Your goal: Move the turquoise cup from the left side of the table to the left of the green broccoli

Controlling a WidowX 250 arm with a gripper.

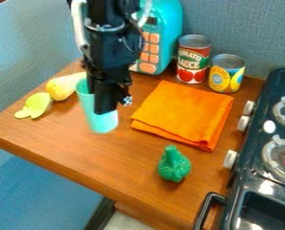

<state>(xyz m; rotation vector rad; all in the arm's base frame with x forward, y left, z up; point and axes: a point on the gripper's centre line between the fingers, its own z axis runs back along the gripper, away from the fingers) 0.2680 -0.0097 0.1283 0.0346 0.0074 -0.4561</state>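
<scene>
The black gripper (106, 98) hangs down at the left part of the wooden table, overlapping a turquoise cup (102, 122). Part of the cup's rim and its left side show to the left of the gripper, and its rounded lower end shows below. The gripper hides much of the cup's upper right side. Whether the cup rests on the table or hangs just above it, I cannot tell.
Left of the cup lie a pale yellow toy (63, 86) and a lime-green one (35, 106). An orange cloth (183, 113), green toy (174, 164), two cans (193, 60), turquoise toy appliance (162, 31) and black stove (252, 179) stand or lie rightward.
</scene>
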